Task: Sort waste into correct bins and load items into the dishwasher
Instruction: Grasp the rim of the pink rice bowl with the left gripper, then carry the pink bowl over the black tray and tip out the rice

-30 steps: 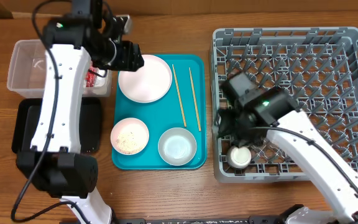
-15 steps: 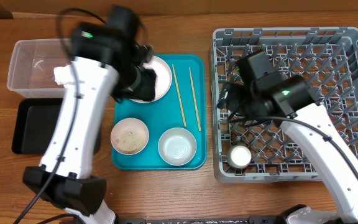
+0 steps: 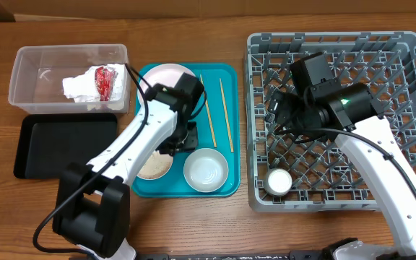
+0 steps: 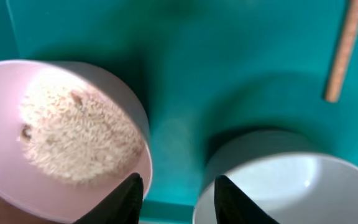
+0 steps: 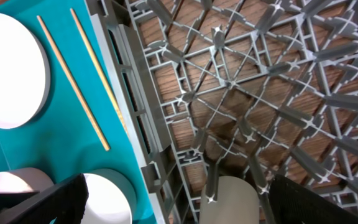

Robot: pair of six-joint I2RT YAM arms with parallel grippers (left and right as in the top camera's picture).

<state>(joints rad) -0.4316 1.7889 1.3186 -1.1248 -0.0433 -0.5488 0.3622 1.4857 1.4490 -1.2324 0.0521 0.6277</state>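
Note:
A crumpled white napkin (image 3: 78, 87) and a red shiny scrap (image 3: 105, 78) lie in the clear tub (image 3: 31, 61). The black tray (image 3: 56, 144) sits in front of it. My left gripper (image 3: 183, 141) (image 4: 178, 199) is open and empty, low over the gap between the small pink plate with rice crumbs (image 3: 154, 167) (image 4: 61, 130) and the bowl (image 3: 206, 170) (image 4: 291, 186). The large plate (image 3: 161, 72) (image 5: 5, 68) and two chopsticks (image 3: 209, 112) (image 5: 73, 81) lie on the teal tray. My right gripper (image 3: 279, 117) (image 5: 179, 208) is open and empty above the grey dish rack (image 3: 410, 43), where the small cup (image 3: 278, 180) (image 5: 229, 199) sits.
The teal tray (image 3: 230, 72) lies between the bins and the rack. The left arm crosses over the large plate and part of the small plate. The rack's upright pegs (image 5: 229, 81) stand beneath the right gripper. Bare wooden table shows along the front edge.
My left arm has swung from the clear tub to the teal tray; the napkin and red scrap now lie in the tub. My right gripper has moved back from the cup.

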